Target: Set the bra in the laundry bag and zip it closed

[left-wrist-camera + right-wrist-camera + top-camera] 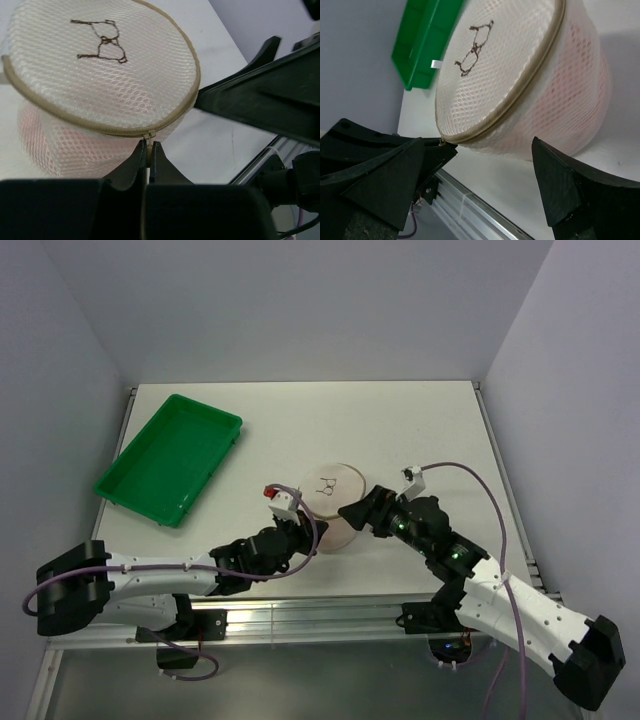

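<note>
The laundry bag [335, 495] is a round white mesh pouch with a bra outline printed on its face, lying mid-table. The pale pink bra [60, 145] shows through the mesh inside it, also pink through the bag's side wall [580, 95]. My left gripper [149, 146] is shut on the small zipper pull at the bag's tan rim, and the zip line looks joined up to the pull. My right gripper [485, 172] stands open just beside the bag's near side, its fingers apart and touching nothing. From above, the left gripper [310, 538] and the right gripper [352, 514] flank the bag's near edge.
A green plastic tray [170, 458] lies at the back left of the table, holding nothing. The table's metal front rail [485, 205] runs just below both grippers. One right finger [260, 102] reaches across close to the left gripper.
</note>
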Robot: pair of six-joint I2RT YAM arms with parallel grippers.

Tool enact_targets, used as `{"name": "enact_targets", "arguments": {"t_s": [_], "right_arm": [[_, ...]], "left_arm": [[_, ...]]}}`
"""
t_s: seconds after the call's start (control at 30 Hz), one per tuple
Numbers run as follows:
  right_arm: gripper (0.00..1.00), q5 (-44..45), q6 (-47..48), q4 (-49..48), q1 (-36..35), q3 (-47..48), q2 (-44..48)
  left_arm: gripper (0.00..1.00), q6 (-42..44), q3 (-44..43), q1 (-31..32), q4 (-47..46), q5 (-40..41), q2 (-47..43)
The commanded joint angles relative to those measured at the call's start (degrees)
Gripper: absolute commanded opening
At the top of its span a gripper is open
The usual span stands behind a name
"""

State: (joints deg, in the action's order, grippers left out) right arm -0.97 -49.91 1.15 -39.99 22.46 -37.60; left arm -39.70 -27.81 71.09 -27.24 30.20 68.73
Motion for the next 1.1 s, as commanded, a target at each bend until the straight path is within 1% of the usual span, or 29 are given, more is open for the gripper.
{"name": "enact_targets", "arguments": {"t_s": [0.0,0.03,0.1,0.13,0.17,0.33,0.4,0.43,0.47,0.5,0.53,0.57,0.6,0.8,0.9,0.93,0.97,1.07], "right_arm": [[0.94,3.69,-3.53,-2.90,-2.98,0.74,-1.59],[0.93,4.13,-3.61,-3.17,-3.08,0.83,-2.73],[0.89,3.96,-3.70,-4.31,-3.08,1.01,-3.87],[0.86,3.79,-3.70,-5.62,-3.08,1.18,-4.75],[0.79,3.70,-3.79,-6.15,-3.08,1.62,-5.19],[0.68,4.13,-3.00,-7.83,-3.08,3.20,-8.09],[0.52,4.75,-2.91,-8.70,-3.08,3.12,-8.62],[0.41,5.01,-2.91,-8.97,-3.08,3.21,-9.15],[0.24,4.93,-2.82,-9.14,-3.08,3.29,-9.50],[0.17,4.75,-2.56,-8.97,-2.99,3.55,-9.94],[0.07,4.75,-2.47,-8.71,-3.08,4.08,-10.03],[0.03,4.75,-2.39,-8.53,-2.99,4.17,-10.12],[0.00,5.01,-2.21,-8.18,-3.08,4.35,-9.95],[0.00,6.86,2.00,-4.41,-1.77,6.54,-8.54],[0.00,3.88,4.46,-4.31,2.45,7.25,-7.84],[0.00,2.65,5.08,-4.22,5.50,7.95,-8.01],[0.00,-1.19,5.70,-4.22,7.36,8.21,-8.27],[0.00,-7.10,7.89,-5.01,12.64,9.87,-10.46]], "left_arm": [[0.00,0.85,-3.39,0.98,-5.27,-1.37,1.40],[0.00,0.86,-3.39,1.33,-5.45,-1.28,1.49],[0.00,0.94,-3.74,1.68,-5.63,-1.02,1.93],[0.00,0.94,-3.83,1.94,-5.63,-1.02,2.11],[0.00,0.94,-3.74,2.03,-5.63,-1.10,2.28],[0.00,0.94,-3.21,2.30,-5.19,-0.84,2.02],[0.00,1.12,-2.86,2.30,-4.66,-0.67,1.32],[0.00,1.21,-2.51,2.30,-4.40,-0.58,0.88],[0.00,1.21,-2.25,2.30,-4.13,-0.58,0.62],[0.00,1.12,-1.81,2.30,-3.70,-0.40,0.09],[0.00,0.95,-0.85,2.30,-3.34,-0.05,-0.78],[0.00,0.77,-0.32,2.30,-2.99,0.21,-1.49],[0.00,0.68,0.12,2.30,-2.55,0.65,-2.19],[0.00,-0.02,4.16,2.30,3.94,4.78,-10.27],[0.00,-0.99,6.71,2.21,8.25,7.68,-15.72],[0.00,-1.25,7.85,2.12,9.39,8.38,-18.52],[0.00,-1.78,8.30,2.04,11.67,9.61,-19.85],[0.00,-2.31,9.70,1.86,14.41,10.85,-24.95]]}}
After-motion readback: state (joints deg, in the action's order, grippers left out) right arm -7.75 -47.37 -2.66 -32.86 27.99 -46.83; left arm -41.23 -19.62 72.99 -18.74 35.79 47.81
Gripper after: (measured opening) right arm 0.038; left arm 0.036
